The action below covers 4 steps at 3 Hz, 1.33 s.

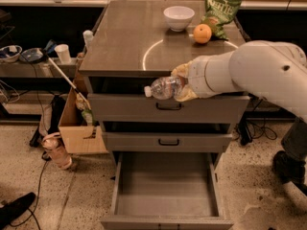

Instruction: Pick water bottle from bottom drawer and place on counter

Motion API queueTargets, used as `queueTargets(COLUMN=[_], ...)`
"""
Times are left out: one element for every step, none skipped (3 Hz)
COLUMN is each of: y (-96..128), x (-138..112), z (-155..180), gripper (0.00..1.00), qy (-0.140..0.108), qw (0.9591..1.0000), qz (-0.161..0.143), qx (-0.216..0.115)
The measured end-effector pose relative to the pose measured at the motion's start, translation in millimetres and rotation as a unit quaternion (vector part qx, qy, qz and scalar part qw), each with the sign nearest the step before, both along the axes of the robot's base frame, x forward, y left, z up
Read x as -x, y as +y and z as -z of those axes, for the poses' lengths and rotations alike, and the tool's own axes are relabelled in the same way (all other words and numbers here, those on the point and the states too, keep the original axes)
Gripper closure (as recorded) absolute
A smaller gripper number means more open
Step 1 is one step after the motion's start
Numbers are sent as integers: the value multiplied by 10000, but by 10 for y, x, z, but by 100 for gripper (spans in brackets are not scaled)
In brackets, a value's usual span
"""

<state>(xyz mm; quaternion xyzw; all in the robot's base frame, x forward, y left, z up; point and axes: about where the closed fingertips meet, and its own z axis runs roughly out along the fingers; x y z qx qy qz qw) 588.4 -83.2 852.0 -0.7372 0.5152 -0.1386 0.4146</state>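
Observation:
My gripper [181, 84] is shut on the water bottle [163, 87], a small clear bottle held sideways with its white cap pointing left. It hangs in front of the cabinet, level with the front edge of the counter [129, 37] and above the top drawer's handle. The bottom drawer [165, 190] is pulled open below, its grey tray bare. My white arm reaches in from the right.
On the counter's far side stand a white bowl [178, 17], an orange [202, 33] and a green chip bag [219, 12]. A side shelf with cups [62, 53] is at left, with a cardboard box [76, 128] and a pinkish bottle [57, 152] on the floor.

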Motion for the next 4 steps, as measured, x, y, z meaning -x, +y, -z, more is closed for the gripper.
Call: queueTargets(y=[39, 87, 121, 146], x=[-42, -177, -446, -795], z=[-168, -283, -341, -341], gripper=[100, 100, 100, 100], qy=[-146, -324, -442, -498], qw=[9999, 9994, 9988, 9984], qz=[-29, -29, -2, 62], qx=[80, 156, 198, 243])
